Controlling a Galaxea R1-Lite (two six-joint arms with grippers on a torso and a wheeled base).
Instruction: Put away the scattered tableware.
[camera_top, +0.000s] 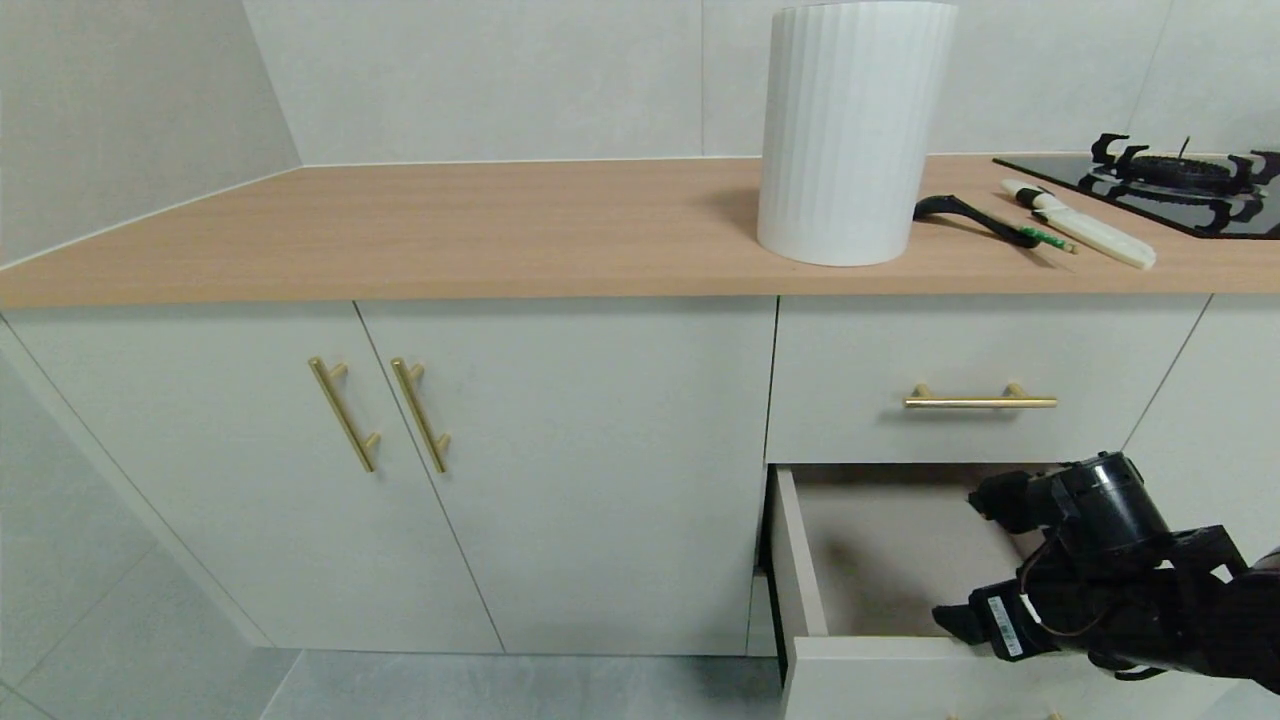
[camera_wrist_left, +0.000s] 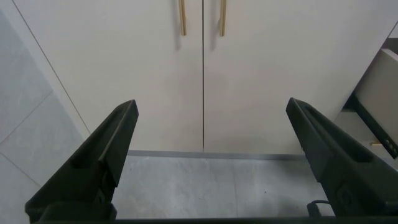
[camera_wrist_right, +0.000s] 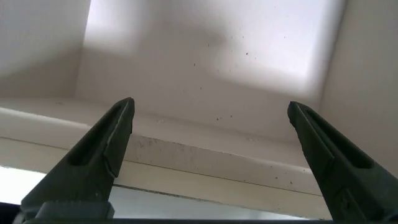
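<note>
Three utensils: you find them lying close together on the countertop (camera_top: 450, 230), between the canister (camera_top: 850, 130) and the hob (camera_top: 1170, 185).
Black utensil (camera_top: 965, 213): curved, glossy handle, lying flat just beside the canister's base.
Green-banded stick (camera_top: 1047, 238): slim and straight, at the black utensil's far tip; too small to identify further.
Cream knife (camera_top: 1085, 230): long, flat, matte off-white piece, angled alongside the stick, nearest the hob.
Countertop: smooth wood-grain slab, warm tan.
Canister: tall white cylinder, vertically ribbed, standing upright.
Hob: black glass plate with a black pan support.
Lower drawer (camera_top: 800, 560): pulled out; pale, flat-sided box with a bare beige floor.
Upper drawer (camera_top: 980, 401): shut, straight brass bar handle.
Cabinet doors (camera_top: 420, 415): two plain matte fronts, slanted brass bar handles.
Right gripper (camera_top: 968, 560): your black pincer hangs over the lower drawer's front edge, fingers spread wide, holding nothing (camera_wrist_right: 211, 118).
Left gripper (camera_wrist_left: 211, 118): fingers wide apart and empty, facing the cabinet doors low above the grey tiled floor (camera_wrist_left: 205, 186).
</note>
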